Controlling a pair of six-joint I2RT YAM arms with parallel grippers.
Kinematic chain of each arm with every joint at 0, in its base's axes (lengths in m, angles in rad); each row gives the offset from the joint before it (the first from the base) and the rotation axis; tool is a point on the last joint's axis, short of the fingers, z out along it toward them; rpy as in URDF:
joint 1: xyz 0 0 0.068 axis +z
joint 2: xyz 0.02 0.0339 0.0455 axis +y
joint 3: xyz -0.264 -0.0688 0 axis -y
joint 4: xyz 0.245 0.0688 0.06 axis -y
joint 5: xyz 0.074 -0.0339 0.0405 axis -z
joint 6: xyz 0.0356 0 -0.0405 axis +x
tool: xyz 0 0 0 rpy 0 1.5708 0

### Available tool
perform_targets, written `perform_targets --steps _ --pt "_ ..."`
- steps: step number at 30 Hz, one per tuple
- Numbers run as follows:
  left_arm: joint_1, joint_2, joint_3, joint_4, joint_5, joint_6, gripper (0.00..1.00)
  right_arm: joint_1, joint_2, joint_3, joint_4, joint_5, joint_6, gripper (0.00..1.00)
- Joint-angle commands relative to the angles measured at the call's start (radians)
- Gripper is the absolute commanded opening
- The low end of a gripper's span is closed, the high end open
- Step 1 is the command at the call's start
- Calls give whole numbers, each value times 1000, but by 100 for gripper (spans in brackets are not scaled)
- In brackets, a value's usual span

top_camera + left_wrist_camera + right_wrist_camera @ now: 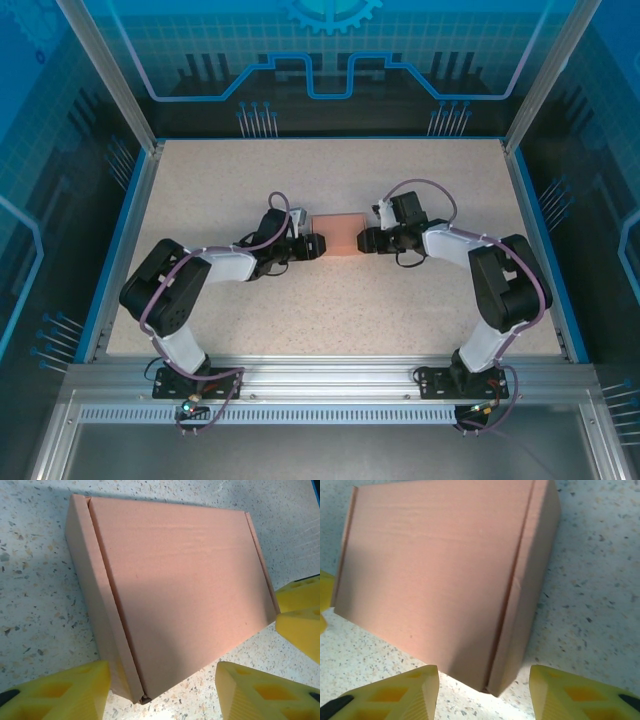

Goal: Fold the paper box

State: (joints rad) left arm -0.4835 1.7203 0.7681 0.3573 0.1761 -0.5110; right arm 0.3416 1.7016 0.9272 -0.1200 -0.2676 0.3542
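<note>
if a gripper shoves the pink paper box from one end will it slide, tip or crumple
Probably slides rather than tips: the paper box lies flat and low on the speckled table. Likely light for its size, being thin folded cardboard. A hard pinch could dent its thin walls.

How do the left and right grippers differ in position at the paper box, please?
The left gripper is at the left end of the paper box, pointing right; the right gripper is at its right end, pointing left. Both are open, a box corner between the jaws.
</note>
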Motion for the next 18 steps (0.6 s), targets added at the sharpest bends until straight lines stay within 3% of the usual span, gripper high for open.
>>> perform_targets --steps 1,8,18 --pt "-4 -49 -16 -6 -35 48 63 8 -67 25 -71 53 -36 53" --pt "-3 -173 -23 -94 -117 127 67 15 -222 36 -171 171 -99 53" --pt "7 -447 -42 -258 -321 300 75 37 -478 38 -268 461 -204 59"
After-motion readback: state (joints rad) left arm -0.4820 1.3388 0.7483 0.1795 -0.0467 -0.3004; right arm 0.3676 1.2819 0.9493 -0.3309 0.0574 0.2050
